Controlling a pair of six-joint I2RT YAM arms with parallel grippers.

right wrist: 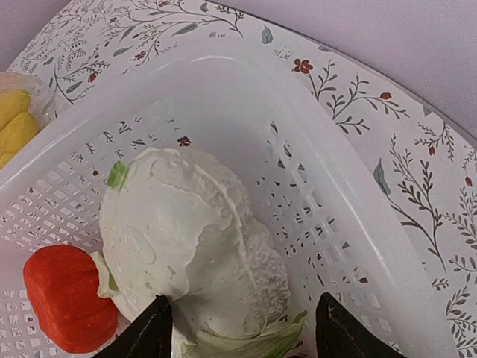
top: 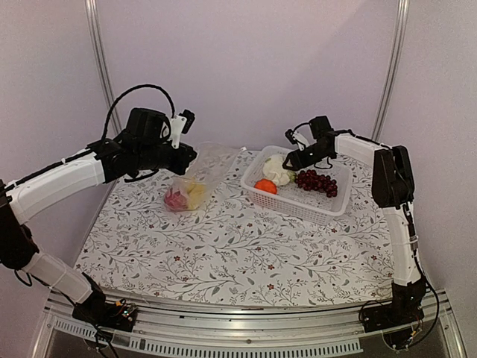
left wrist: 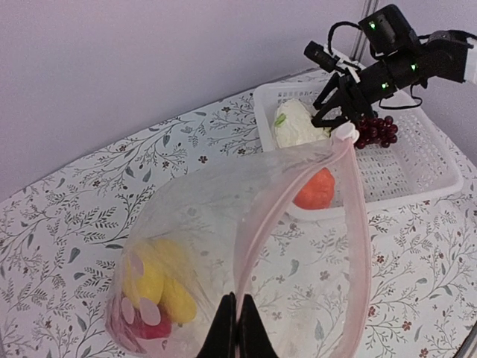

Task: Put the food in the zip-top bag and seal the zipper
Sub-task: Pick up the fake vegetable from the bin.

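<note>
Presently the loading step is in hand; sealing is not yet reached. The zip-top bag [top: 203, 170] is held up at the far left of the bench [top: 223, 253] by the left gripper [left wrist: 236, 302], whose jaws are pinched tight on the near lip, so that the mouth gapes toward the right. The yellow and red pieces [left wrist: 156, 291] are seen lying in the bag's bottom, which appears to rest on the bench. The zipper [left wrist: 359, 224] is seen as a pinkish strip round the open mouth, unpressed.

To the right, the cauliflower [right wrist: 194, 246], the orange fruit [right wrist: 67, 298] and the grape bunch [top: 317, 181] are left in the white basket [top: 298, 205]. The right gripper [right wrist: 242, 328] is poised over the cauliflower with its jaws spread wide, one at each side; whether contact is made cannot be told.

A firm closing on the cauliflower is probably called for next, then a lift clear of the basket wall and a carry leftward into the bag. Since the piece looks bulky, the mouth should be held wide. The orange fruit, touching it, may be nudged.
</note>
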